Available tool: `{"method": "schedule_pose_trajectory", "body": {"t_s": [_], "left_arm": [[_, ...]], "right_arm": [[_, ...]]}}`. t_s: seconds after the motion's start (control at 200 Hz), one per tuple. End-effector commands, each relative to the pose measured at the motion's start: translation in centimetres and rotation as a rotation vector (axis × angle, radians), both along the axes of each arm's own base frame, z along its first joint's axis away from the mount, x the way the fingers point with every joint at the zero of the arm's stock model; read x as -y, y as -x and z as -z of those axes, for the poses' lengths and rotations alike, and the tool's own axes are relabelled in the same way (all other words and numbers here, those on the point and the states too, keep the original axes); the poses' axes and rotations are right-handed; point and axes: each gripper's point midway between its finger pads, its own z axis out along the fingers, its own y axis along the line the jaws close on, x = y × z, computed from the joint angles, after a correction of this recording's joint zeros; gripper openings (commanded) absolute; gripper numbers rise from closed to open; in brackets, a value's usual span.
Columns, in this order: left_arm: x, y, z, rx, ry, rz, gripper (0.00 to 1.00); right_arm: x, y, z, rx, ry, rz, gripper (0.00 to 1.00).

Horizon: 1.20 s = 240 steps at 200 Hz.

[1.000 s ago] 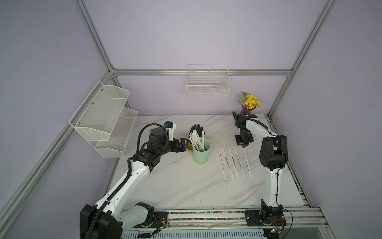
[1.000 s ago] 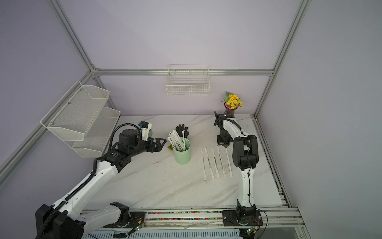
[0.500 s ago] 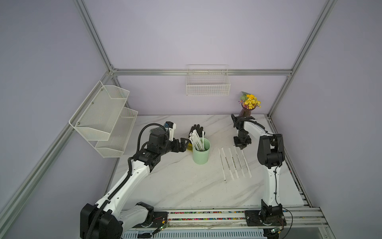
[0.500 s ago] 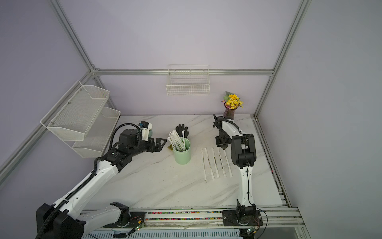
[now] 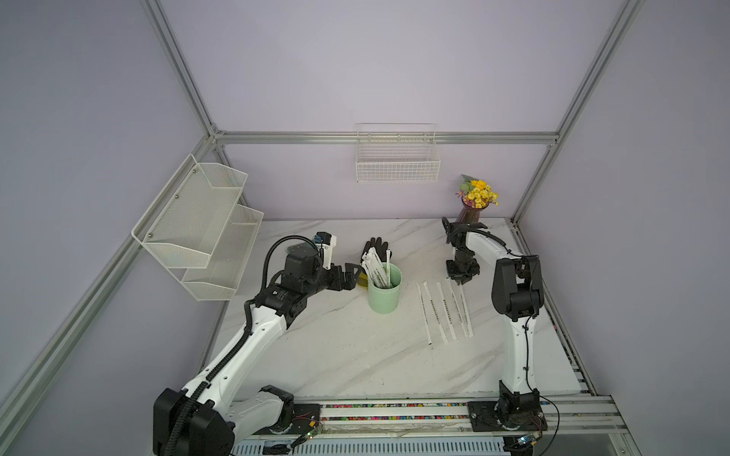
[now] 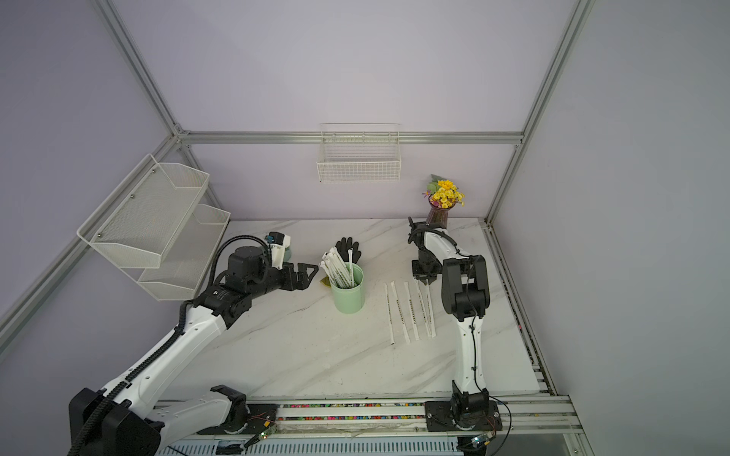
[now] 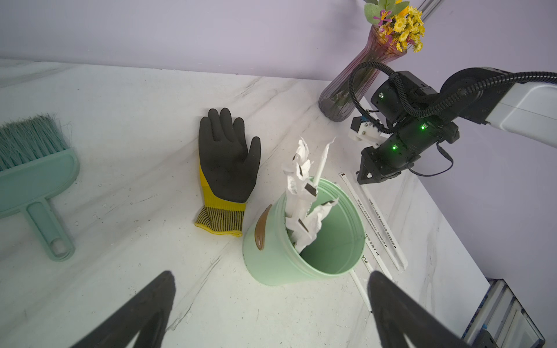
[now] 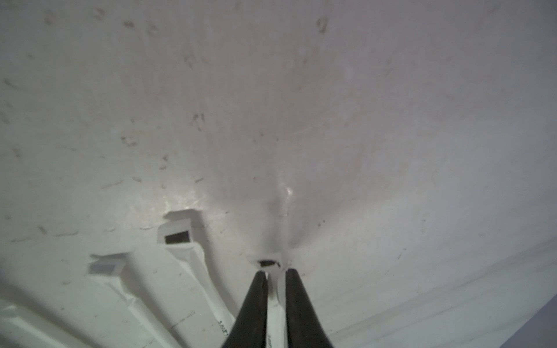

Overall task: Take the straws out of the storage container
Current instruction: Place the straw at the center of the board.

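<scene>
In a top view, we observed the mint-green storage container [image 6: 347,296] standing upright on the marble table [image 6: 300,355], with a bundle of straws [image 6: 335,267] leaning toward its left side. Five loose straws [image 6: 411,310] lay flat in a row on the table to the container's right. The left gripper [image 6: 311,276], jaws spread, hovered just left of the container's rim without touching it. The right gripper [image 6: 425,280] pointed down at the far end of the row; we could not resolve its jaws. A black glove [image 6: 348,248] lay behind the container.
</scene>
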Motion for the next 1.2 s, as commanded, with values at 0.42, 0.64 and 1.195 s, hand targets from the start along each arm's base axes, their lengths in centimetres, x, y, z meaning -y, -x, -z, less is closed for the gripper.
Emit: {"method": "schedule_pose_trajectory", "body": {"t_s": [0.42,0.64,1.195], "left_arm": [[0.4,-0.1,-1.1,0.045,0.006,0.018,0.98],[0.4,-0.2,-1.1,0.046,0.008,0.020,0.98],[0.3,0.0,-1.5,0.052,0.012,0.019,0.98]], "right_arm": [[0.4,-0.4,-1.3,0.057,0.006,-0.016,0.18],[0.8,-0.6,-2.5,0.082,0.027,-0.014,0.18],[1.1,-0.2,-3.9,0.111,0.056,-0.024,0.25]]}}
